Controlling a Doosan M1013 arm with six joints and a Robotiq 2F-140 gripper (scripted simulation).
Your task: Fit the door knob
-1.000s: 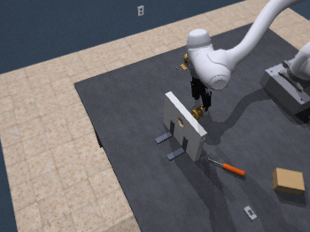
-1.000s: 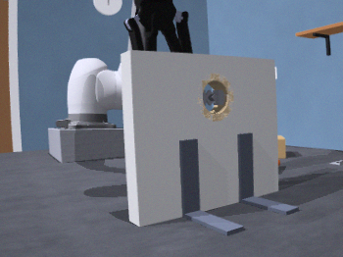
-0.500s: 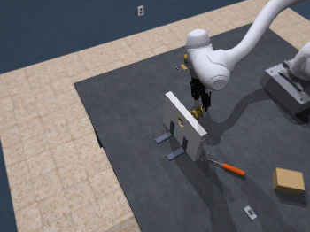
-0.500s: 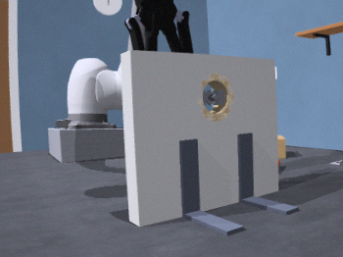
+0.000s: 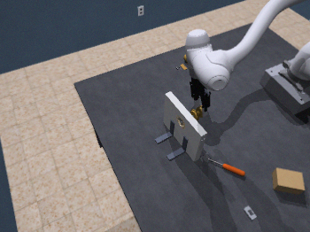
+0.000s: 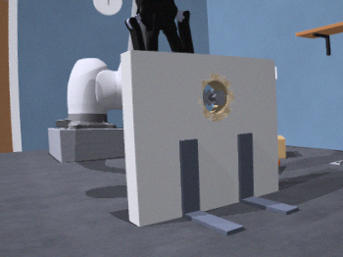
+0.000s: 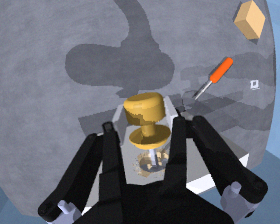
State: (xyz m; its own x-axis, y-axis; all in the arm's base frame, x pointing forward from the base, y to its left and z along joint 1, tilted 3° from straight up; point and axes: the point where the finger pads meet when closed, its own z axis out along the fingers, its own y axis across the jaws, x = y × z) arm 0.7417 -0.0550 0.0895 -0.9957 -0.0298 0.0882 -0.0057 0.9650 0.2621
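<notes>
Dark grey is my worktop [image 5: 133, 88] [image 6: 73, 203] [image 7: 30, 75], a wide, flat mat that holds all my things. My big white arm [image 5: 266, 15] [image 6: 88, 85] reaches out over it. Under the arm, a pale board [image 5: 170, 110] [image 6: 157, 100] stands up on its edge, with two dark brackets on the side away from me. My black pincer [image 5: 200, 103] [image 6: 162, 46] [image 7: 144, 109] points down on the side that faces me. It is a bit less than half open, and its two fingers hug the fat end of the gold knob [image 5: 197, 112] [image 7: 145, 109]. A tan box [image 5: 289, 181] [image 6: 281, 146] [image 7: 250, 20] sits well apart from the board. Nearer to the board lies a screwdriver [image 5: 233, 169] [image 7: 221, 70] with an orange handle.

The knob is on my side of the board. Its round plate [image 7: 150, 137] is not flat on the wood; I can see a gap. The board has a round hole [image 5: 181, 122] [image 6: 216, 100] with a rough, yellow-brown rim. The thin grey spindle [image 7: 153, 156] points at it. I cannot tell how far in its tip goes. A little pale piece [image 5: 253, 216] [image 7: 255, 80] lies off past the screwdriver.
</notes>
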